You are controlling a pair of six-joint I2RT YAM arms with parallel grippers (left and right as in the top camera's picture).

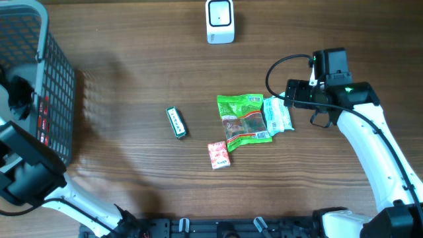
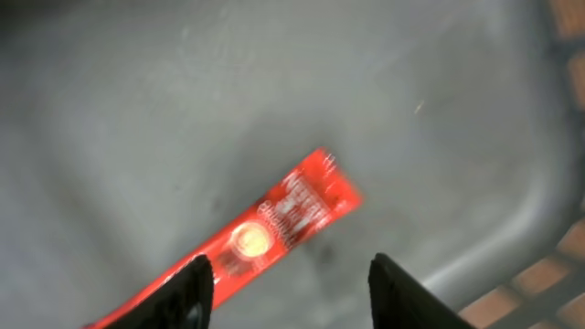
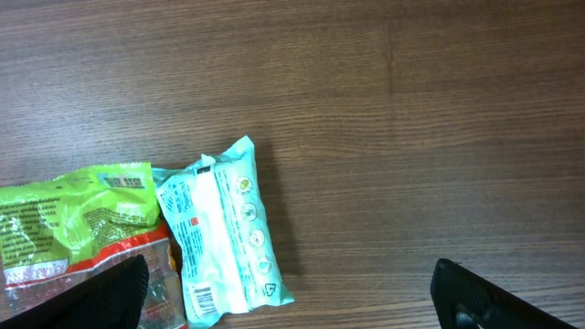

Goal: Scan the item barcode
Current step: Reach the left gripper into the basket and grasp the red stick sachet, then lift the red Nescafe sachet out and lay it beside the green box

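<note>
- Red sachet [image 2: 274,224] lies on the grey floor of the basket [image 1: 59,86], at the left edge of the table [image 1: 132,59].
- Its long axis runs diagonally in the left wrist view: printed end to the upper right, other end out of frame at lower left. The print is blurred.
- Left gripper [image 2: 297,297]: jaws apart, gripping nothing, with the sachet passing beneath one finger.
- Right gripper [image 3: 297,302]: jaws spread wide and empty, above the teal packet [image 3: 224,242], which touches the green packet [image 3: 78,215].
- Scanner [image 1: 219,21] stands at the far edge, well apart, with open wood between it and the packets.
</note>
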